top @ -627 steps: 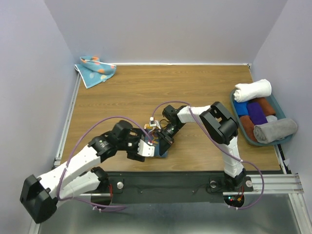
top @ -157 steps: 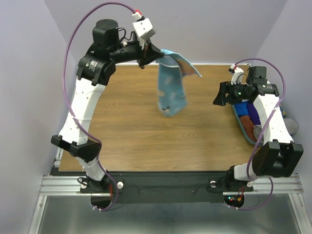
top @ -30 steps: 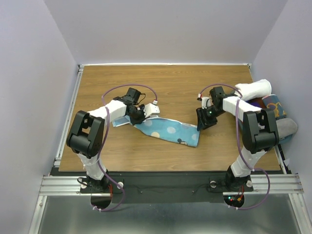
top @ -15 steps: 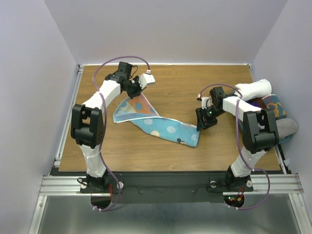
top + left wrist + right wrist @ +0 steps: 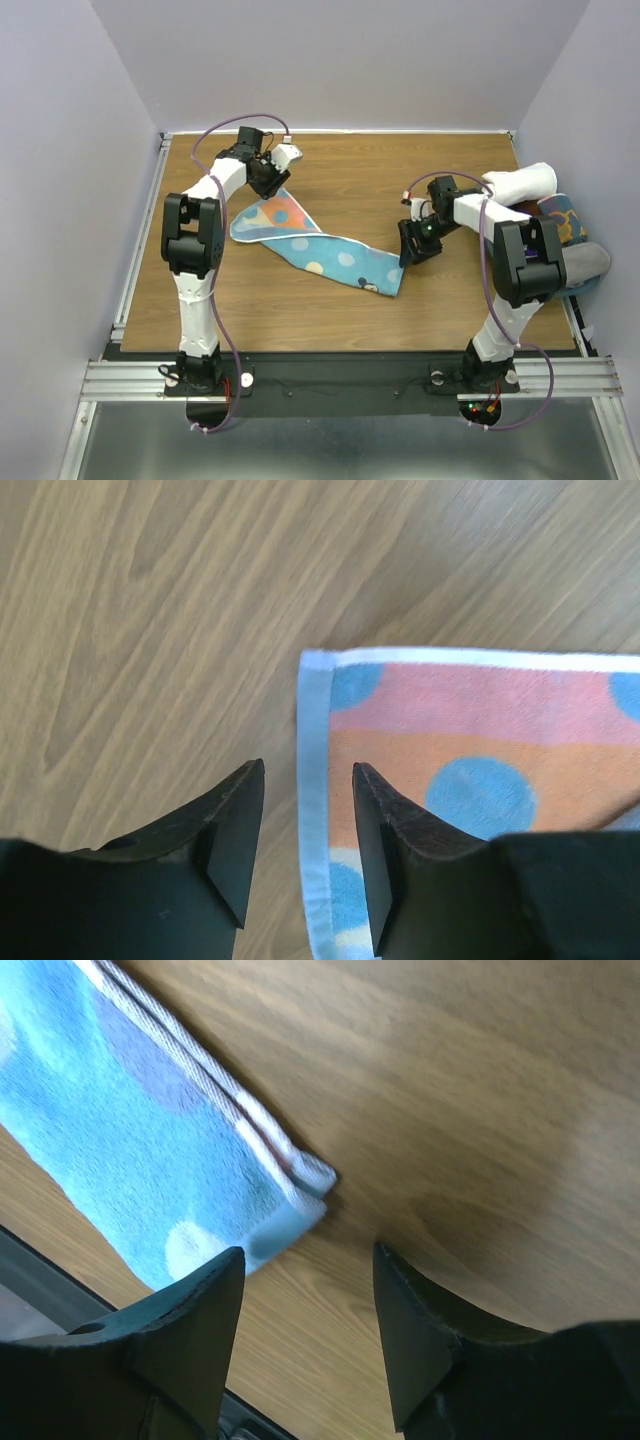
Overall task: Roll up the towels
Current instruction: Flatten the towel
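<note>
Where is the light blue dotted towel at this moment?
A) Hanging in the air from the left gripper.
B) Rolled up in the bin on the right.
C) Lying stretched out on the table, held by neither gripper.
C: the towel lies as a long strip on the table, and the left gripper and right gripper both stand open at its ends, clamping nothing.

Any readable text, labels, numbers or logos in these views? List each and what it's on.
None readable in any view.
Light blue cloth towel with white and pale yellow dots: printed dots and a small dark figure near its near end, no words.
Rolled mustard-yellow and navy cloth towel: its print is too small to read.
</note>
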You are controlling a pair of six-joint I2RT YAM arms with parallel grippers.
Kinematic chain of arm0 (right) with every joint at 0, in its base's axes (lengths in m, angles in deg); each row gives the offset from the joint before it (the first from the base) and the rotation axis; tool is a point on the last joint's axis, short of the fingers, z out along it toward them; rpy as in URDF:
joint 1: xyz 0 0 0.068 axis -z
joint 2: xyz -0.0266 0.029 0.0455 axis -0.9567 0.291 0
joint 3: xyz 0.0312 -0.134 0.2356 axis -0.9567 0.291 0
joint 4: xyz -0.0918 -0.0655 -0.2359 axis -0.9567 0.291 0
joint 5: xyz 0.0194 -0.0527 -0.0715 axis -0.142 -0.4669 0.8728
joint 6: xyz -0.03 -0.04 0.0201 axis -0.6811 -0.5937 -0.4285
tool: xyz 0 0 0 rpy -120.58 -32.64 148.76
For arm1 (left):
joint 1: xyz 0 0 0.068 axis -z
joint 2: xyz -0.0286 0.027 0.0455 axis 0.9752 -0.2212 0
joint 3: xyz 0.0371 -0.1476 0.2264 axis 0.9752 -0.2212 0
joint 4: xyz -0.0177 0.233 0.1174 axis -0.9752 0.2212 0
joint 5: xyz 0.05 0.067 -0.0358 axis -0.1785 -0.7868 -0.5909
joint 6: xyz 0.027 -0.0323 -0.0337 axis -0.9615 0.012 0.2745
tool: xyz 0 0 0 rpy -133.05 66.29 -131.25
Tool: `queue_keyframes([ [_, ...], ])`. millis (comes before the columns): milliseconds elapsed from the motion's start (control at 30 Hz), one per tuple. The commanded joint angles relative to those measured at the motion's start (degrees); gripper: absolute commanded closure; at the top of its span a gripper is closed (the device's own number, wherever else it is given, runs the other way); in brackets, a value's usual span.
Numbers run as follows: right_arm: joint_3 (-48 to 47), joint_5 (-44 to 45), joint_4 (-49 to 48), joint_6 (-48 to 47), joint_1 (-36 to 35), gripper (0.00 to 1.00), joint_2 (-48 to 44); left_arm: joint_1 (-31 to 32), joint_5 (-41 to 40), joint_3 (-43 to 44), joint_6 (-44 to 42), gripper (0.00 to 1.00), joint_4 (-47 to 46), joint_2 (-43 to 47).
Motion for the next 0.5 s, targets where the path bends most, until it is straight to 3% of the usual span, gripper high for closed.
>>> queue_keyframes([
  [0, -3.23, -3.32, -0.86, 1.03, -0.3, 0.44, 1.74, -0.89, -0.62, 1.53, 2.14, 0.48, -0.5, 2.78],
  [67, -3.68, -4.2, -0.77, 1.38, -0.3, 0.48, 2.01, -0.89, -0.35, -0.22, 2.05, 0.48, -0.68, 4.19],
  [400, -3.5, -9.12, 0.46, 0.51, -0.3, 0.99, 0.52, -1.42, 0.0, -2.26, 2.14, 0.48, -0.42, 7.89],
  [467, -3.68, -9.83, 0.99, -0.11, -0.39, 0.99, -0.54, -1.77, 0.26, -1.73, 2.49, 0.48, 0.28, 8.15],
])
